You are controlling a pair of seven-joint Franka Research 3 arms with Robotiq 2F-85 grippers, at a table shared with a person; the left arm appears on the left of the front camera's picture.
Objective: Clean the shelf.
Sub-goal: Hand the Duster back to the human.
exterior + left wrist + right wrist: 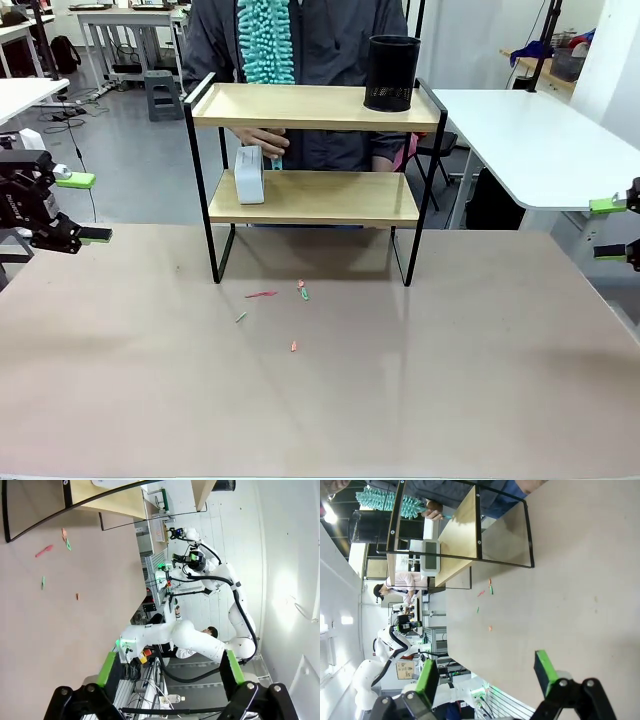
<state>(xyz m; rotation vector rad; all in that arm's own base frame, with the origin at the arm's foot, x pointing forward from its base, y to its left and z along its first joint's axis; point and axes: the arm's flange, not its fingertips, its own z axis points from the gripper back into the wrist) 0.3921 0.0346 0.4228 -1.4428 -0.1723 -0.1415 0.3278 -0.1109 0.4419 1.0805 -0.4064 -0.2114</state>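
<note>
Shelf (315,197) stands near the desk's (320,400) far edge; left gripper (85,207) and right gripper (608,228) gape empty at its sides.

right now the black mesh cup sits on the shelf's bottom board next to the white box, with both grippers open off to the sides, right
Not quite. In the front view the black mesh cup stands on the top board of the shelf, at its right end. The white box alone is on the bottom board. The left gripper and right gripper are open at the sides.

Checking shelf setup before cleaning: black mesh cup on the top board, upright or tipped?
Upright. The black mesh cup stands on its base at the right end of the shelf top board, open mouth up.
</note>
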